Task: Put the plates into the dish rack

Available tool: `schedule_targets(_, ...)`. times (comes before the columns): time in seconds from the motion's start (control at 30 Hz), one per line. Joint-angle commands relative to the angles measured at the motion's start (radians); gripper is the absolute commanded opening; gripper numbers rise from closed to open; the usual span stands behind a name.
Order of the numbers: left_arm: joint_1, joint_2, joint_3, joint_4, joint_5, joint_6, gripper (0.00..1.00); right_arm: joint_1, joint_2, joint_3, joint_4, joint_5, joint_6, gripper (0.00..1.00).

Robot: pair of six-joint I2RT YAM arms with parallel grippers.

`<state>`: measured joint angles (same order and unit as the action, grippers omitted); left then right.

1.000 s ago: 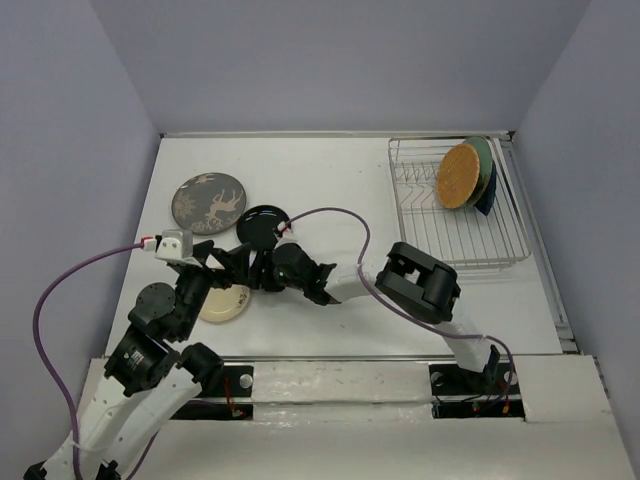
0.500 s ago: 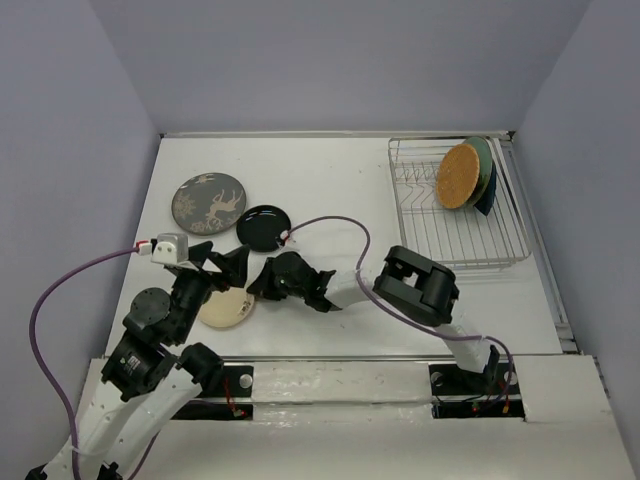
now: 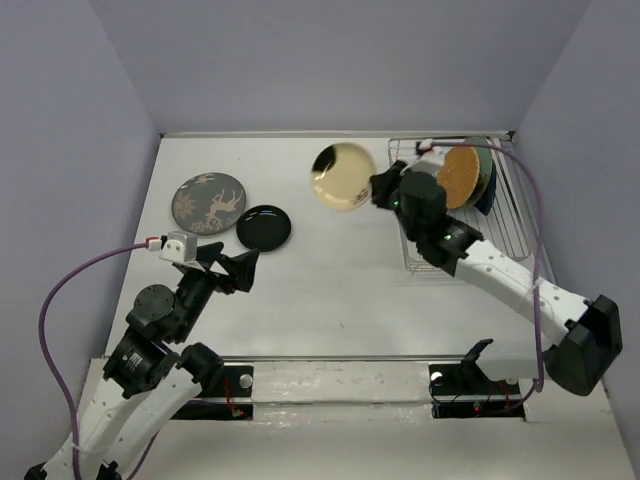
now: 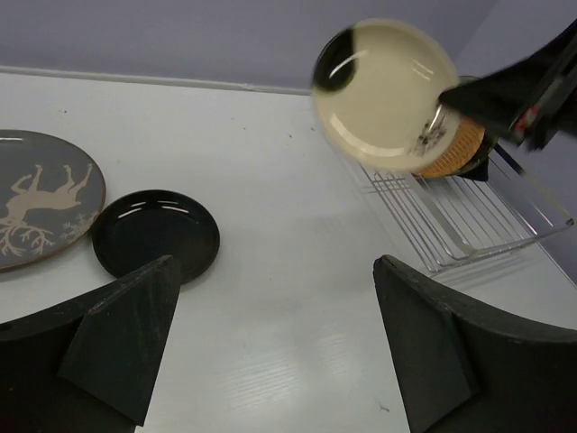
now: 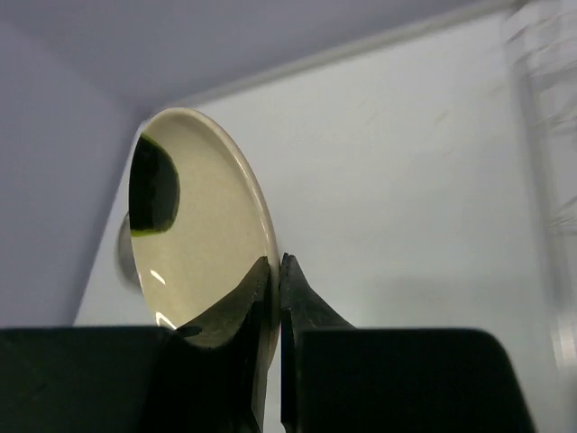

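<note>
My right gripper (image 3: 378,190) is shut on the rim of the cream plate (image 3: 342,176) and holds it on edge in the air, just left of the dish rack (image 3: 500,250). The cream plate also shows in the right wrist view (image 5: 194,244) and the left wrist view (image 4: 386,83). The orange plate (image 3: 458,175) stands upright in the rack, with the teal plate (image 3: 483,158) and the dark blue plate (image 3: 487,200) behind it. The glossy black plate (image 3: 264,227) and the grey-brown patterned plate (image 3: 208,202) lie flat on the table. My left gripper (image 3: 238,270) is open and empty over the table, near the black plate.
The rack sits at the table's back right corner against the walls. The table's raised front edge (image 3: 330,358) runs between the arm bases. A purple cable (image 3: 90,275) loops from my left wrist.
My right gripper took the cream plate from the table near my left gripper, lifted it and swung it far right and back toward the rack. My left gripper stayed roughly in place, open.
</note>
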<state>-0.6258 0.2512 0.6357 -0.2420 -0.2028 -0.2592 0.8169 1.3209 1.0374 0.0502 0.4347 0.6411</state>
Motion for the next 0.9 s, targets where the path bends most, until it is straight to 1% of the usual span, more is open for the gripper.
schedule_targets(0.0,0.011,0.014,0.007,0.056,0.063,0.012,0.99,-0.207,-0.039,0.154,-0.199,0.272,-0.366,0.07)
schedule_targets(0.03,0.011,0.013,0.005,0.056,0.066,0.012,0.99,-0.287,-0.023,0.188,-0.208,0.3,-0.462,0.07)
schedule_targets(0.1,0.009,0.016,0.007,0.056,0.066,0.012,0.99,-0.355,0.047,0.289,-0.231,0.331,-0.544,0.07)
schedule_targets(0.17,0.011,0.017,0.005,0.056,0.069,0.012,0.99,-0.433,0.095,0.346,-0.233,0.346,-0.628,0.07)
schedule_targets(0.27,0.011,0.02,0.005,0.056,0.074,0.014,0.99,-0.516,0.213,0.446,-0.231,0.343,-0.72,0.07)
schedule_targets(0.37,0.011,0.023,0.005,0.059,0.086,0.015,0.99,-0.554,0.28,0.504,-0.231,0.296,-0.779,0.07)
schedule_targets(0.4,0.011,0.025,0.005,0.06,0.088,0.015,0.99,-0.555,0.328,0.516,-0.231,0.315,-0.822,0.07)
schedule_targets(0.5,0.012,0.03,0.004,0.063,0.098,0.017,0.99,-0.576,0.385,0.556,-0.221,0.355,-0.892,0.07)
schedule_targets(0.63,0.014,0.034,0.002,0.066,0.112,0.018,0.99,-0.585,0.409,0.561,-0.197,0.364,-0.945,0.07)
schedule_targets(0.7,0.012,0.037,0.002,0.066,0.114,0.018,0.99,-0.585,0.41,0.546,-0.171,0.375,-0.989,0.07)
schedule_targets(0.87,0.012,0.043,0.002,0.067,0.118,0.017,0.99,-0.585,0.4,0.497,-0.121,0.398,-1.028,0.07)
